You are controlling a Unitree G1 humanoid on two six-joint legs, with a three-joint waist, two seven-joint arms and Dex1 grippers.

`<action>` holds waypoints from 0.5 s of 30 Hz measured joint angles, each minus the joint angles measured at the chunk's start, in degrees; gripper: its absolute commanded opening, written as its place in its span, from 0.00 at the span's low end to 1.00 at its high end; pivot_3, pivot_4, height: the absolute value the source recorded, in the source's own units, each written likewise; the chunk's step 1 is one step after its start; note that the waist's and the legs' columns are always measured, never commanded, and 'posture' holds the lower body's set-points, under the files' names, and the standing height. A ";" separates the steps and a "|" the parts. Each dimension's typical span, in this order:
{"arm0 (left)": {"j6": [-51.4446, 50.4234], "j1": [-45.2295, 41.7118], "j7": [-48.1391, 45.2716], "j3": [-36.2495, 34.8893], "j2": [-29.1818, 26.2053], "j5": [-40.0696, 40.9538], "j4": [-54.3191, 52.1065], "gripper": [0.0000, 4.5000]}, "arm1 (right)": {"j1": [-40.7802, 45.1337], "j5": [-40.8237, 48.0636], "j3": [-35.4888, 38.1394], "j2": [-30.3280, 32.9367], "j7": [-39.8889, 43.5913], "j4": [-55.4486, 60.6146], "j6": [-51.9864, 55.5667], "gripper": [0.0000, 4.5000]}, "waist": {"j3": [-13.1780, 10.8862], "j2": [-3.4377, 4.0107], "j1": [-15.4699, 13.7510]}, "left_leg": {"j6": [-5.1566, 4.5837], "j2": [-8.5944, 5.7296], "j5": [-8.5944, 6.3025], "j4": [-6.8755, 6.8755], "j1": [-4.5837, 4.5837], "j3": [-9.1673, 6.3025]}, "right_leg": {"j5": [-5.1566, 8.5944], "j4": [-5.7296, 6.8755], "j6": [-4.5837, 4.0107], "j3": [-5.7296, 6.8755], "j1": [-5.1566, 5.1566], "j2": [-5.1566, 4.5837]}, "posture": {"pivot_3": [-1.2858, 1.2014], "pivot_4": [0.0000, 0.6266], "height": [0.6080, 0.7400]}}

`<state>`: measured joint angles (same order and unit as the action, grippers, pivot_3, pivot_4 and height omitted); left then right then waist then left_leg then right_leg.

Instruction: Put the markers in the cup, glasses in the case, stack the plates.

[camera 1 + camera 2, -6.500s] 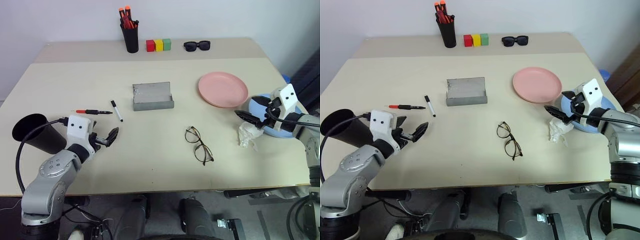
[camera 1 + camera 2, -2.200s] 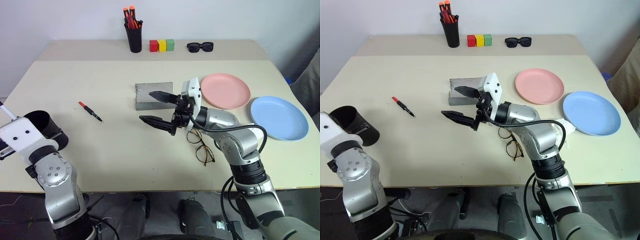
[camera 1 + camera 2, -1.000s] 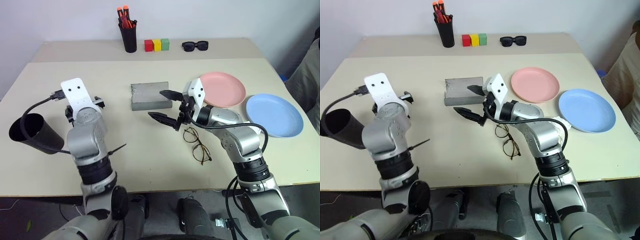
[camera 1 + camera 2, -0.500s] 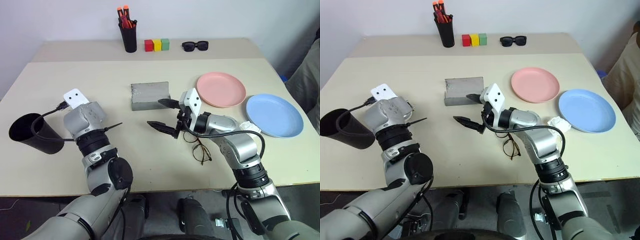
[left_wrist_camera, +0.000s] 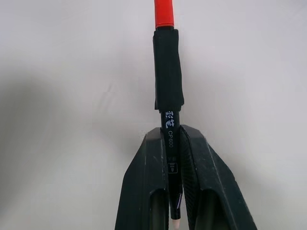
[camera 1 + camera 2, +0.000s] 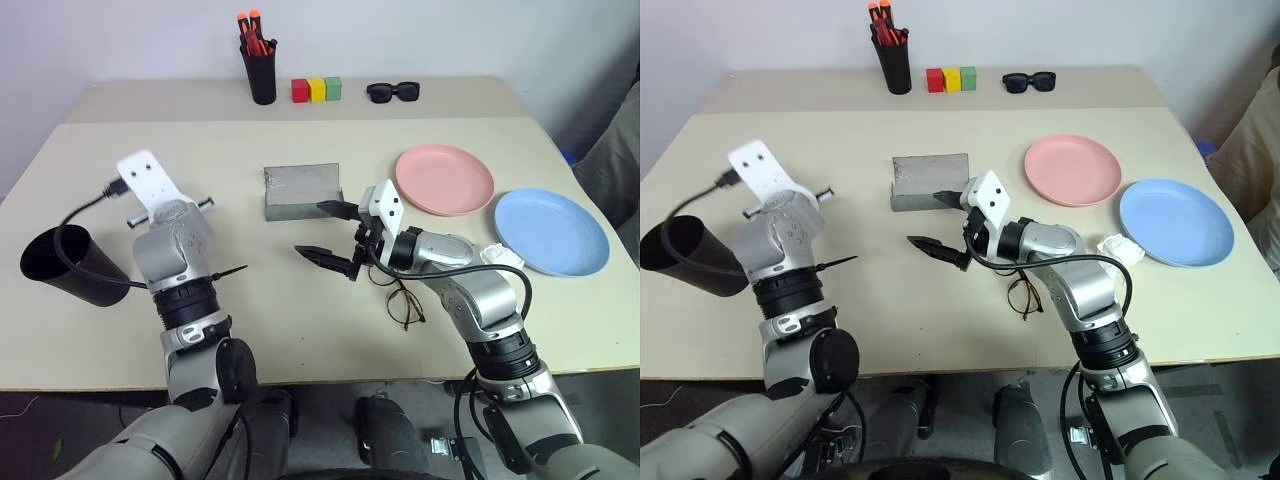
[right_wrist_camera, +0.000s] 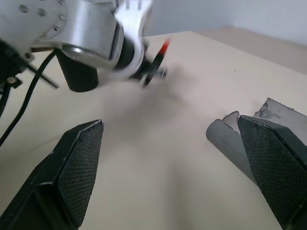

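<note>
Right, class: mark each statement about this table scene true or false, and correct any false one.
1. The left claw is shut on the red marker. True.
2. The right claw is shut on the glasses. False: it stands open with nothing between its fingers, and the glasses lie on the table.
3. The blue plate is stacked on the pink plate. False: the blue plate and the pink plate lie side by side.
4. The black cup stands near the table's left edge. True.
5. The grey case lies shut. False: its lid stands open.
</note>
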<state>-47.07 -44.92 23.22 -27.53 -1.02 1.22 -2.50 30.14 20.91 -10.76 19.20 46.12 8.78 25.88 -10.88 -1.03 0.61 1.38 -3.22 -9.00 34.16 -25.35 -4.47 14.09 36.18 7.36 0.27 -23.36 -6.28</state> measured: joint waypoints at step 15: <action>22.55 32.98 -0.80 4.56 -5.94 -13.22 -32.23 0.02 | 0.44 9.74 3.21 -1.53 2.75 3.64 2.11 1.00 | 0.03 -0.02 -0.83 | -0.04 0.05 -0.01 -0.01 0.03 -0.04 | -0.03 -0.05 -0.09 -0.07 -0.01 -0.02 | 0.52 0.24 1.00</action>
<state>-24.53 -11.95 22.42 -22.97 -6.96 -12.00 -34.74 30.58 30.65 -7.55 17.66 48.87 12.42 27.99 -10.85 -1.05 -0.21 1.34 -3.17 -9.01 34.14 -25.33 -4.50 14.06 36.12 7.26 0.20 -23.37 -6.31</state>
